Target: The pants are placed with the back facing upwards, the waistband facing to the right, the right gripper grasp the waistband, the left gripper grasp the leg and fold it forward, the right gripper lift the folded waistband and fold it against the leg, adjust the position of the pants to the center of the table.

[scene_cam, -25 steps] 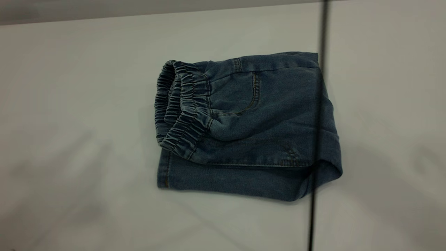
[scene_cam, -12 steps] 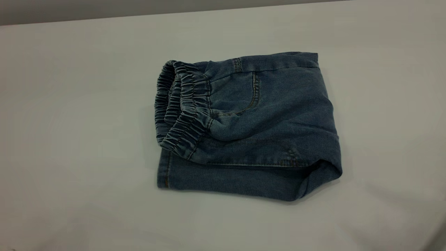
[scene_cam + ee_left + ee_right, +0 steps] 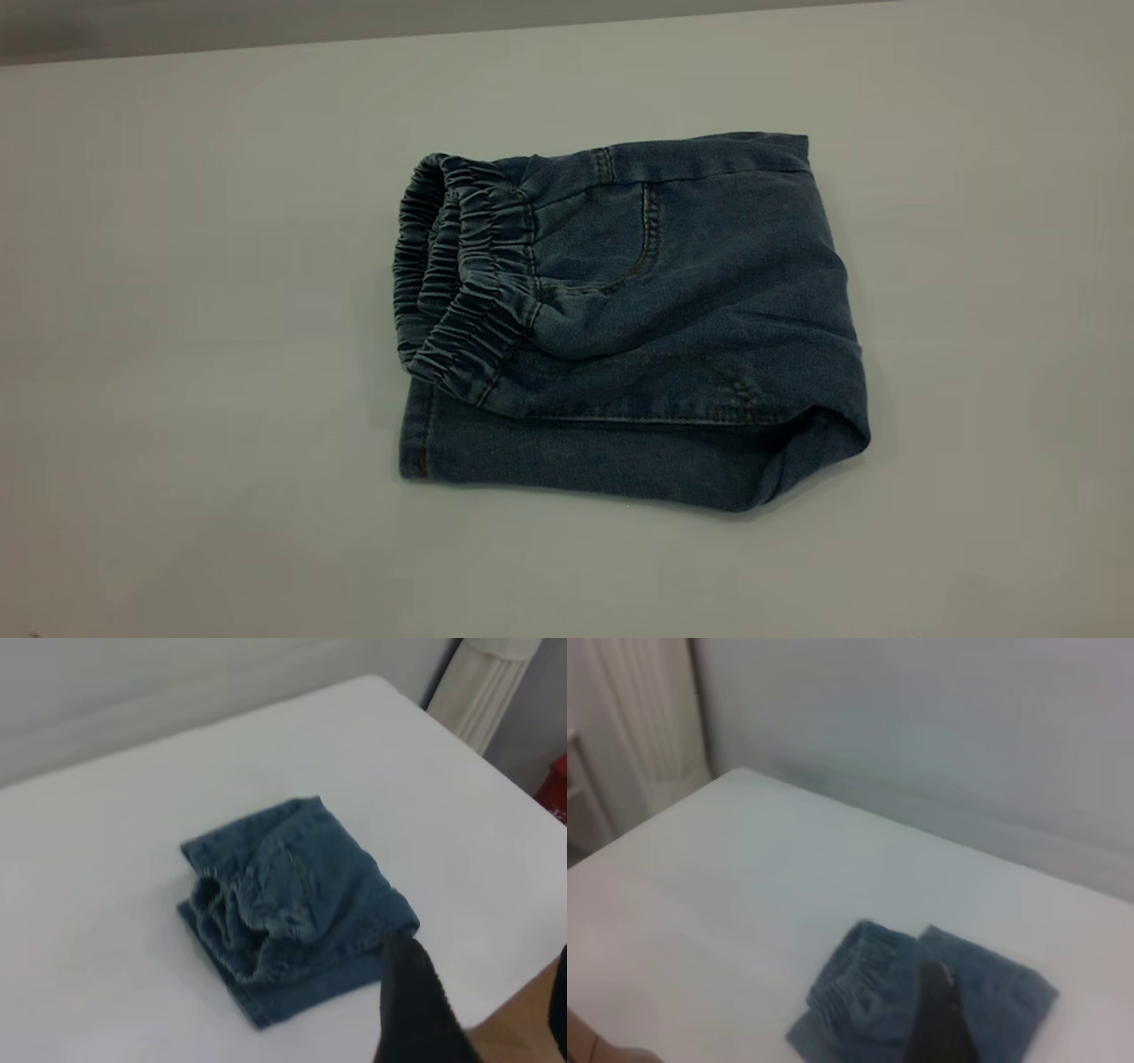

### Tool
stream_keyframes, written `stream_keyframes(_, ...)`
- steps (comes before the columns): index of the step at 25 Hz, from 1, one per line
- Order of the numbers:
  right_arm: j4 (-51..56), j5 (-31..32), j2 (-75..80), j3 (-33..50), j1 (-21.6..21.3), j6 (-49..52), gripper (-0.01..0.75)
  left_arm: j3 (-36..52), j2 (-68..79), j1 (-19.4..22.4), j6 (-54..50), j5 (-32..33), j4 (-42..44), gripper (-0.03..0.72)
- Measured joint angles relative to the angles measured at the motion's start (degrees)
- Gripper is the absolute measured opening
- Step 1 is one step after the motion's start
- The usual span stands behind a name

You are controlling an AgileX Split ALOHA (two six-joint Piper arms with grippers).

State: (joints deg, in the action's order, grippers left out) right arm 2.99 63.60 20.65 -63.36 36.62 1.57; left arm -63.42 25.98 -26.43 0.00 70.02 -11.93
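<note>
Since 1 s ago we note the dark line gone; folded pants [image 3: 633,323] unmoved, bare table [image 3: 177,354] on all 4 edges; left claw's opening unchanged, right claw's unreadable.

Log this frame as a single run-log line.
pants: folded, flat on table | waistband: on top, toward exterior view's left | left gripper: clear of pants | right gripper: away from pants, no contact
</note>
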Motion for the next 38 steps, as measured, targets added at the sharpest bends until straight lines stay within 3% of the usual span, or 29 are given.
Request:
stream_keyframes(8,0.19,3.89,-8.14,10.14,0.00,0.39,0.416,12.00,-12.05,0.00,-2.11,-1.73,3.13,0.344)
stream_keyframes(23,0.57,0.27,-8.02,32.27,0.00,0.39,0.416,32.66,-20.59,0.00,0.00,-4.98,8.79,0.344)
stream_keyframes(26,1.51,-2.36,-8.02,32.87,0.00,0.02,0.416,33.10,-20.59,0.00,0.00,-7.14,8.92,0.344)
stream_keyframes(38,-1.32,-2.65,-8.02,34.26,-0.04,-1.57,0.416,34.65,-20.59,0.00,0.00,-8.37,10.06,0.344)
